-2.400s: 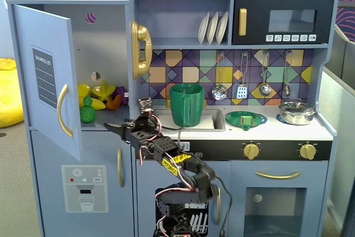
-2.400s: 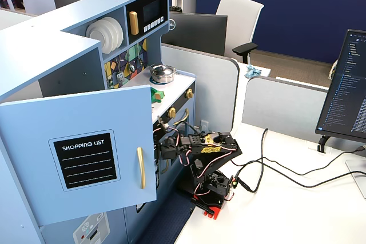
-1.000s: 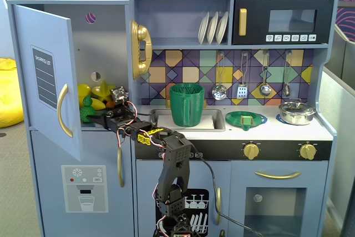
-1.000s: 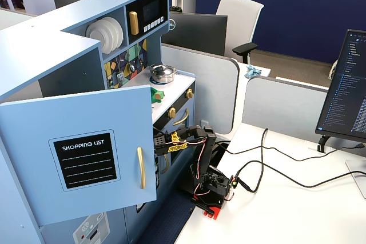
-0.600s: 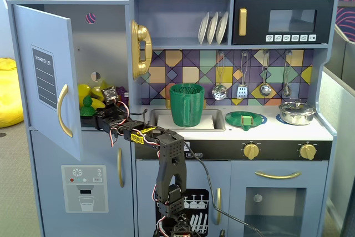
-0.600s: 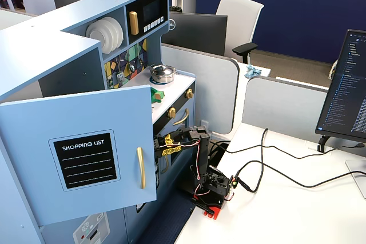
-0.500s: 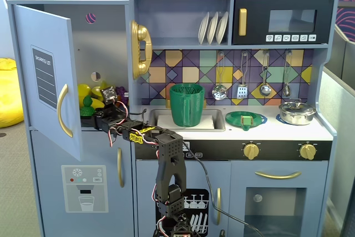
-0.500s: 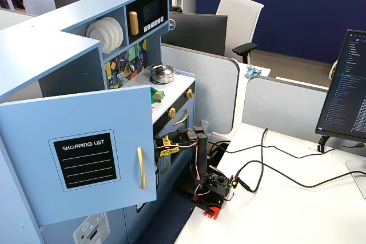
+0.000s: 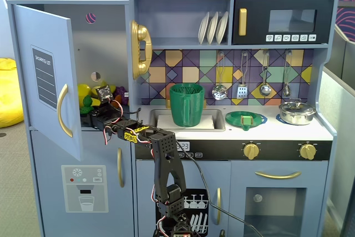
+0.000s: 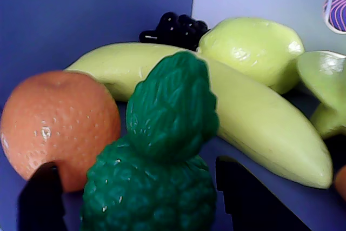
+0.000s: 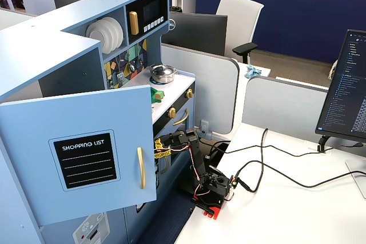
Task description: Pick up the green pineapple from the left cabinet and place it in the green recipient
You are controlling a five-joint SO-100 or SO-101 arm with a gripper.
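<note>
The blue-grey left cabinet point(image 9: 105, 54), at the left of a fixed view, is seen with its door point(image 9: 47, 79) swung out toward the camera; the door, with a curved gold handle and dark shopping-list panel, fills the lower left of the other fixed view point(image 11: 80, 158). The opening between door edge and cabinet side wall is entered by the black arm point(image 9: 133, 131), and little free room is left around it.

In the wrist view the bumpy dark-green toy pineapple point(image 10: 157, 166) is found at lower centre, its leafy top pointing up-frame. A dimpled orange toy fruit point(image 10: 59, 125) is pressed close at its left, and a long yellow-green banana point(image 10: 254, 117) lies just behind it. The gripper point(image 10: 135, 198) is about half open, its dark fingertips point(image 10: 40, 196) shown on either side of the pineapple's body; whether they touch it cannot be told.

The tall dark-green ribbed cup point(image 9: 187, 104) stands in the sink point(image 9: 213, 121), mid-frame, well apart from the cabinet.
</note>
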